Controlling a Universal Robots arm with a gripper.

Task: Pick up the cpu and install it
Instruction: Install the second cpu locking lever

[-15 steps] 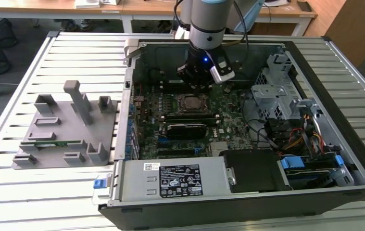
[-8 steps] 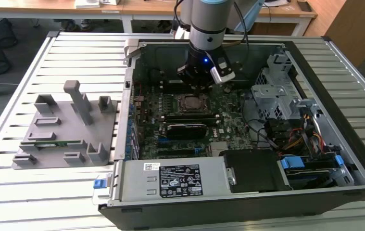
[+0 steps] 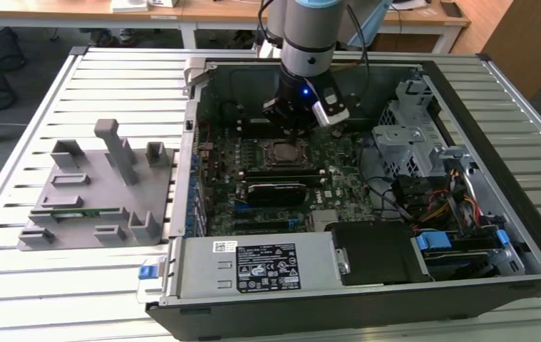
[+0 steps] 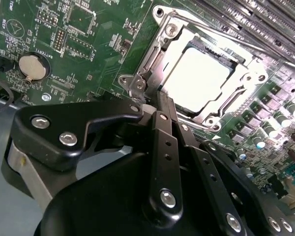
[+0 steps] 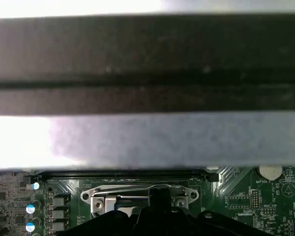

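Silver-white: 1 cpu (image 4: 200,78) seated in 1 socket frame (image 4: 152,73); black: 1 pincer (image 4: 160,101) pressed together just above.

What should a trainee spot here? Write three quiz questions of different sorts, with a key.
1. True or false: the cpu lies inside the socket frame.
2. The gripper hangs nearest: A the drive cage, B the socket frame, C the power supply?
3. Fill in: the grey fixture lies off the computer case toward the exterior view's ____.
Key: 1 true; 2 B; 3 left.
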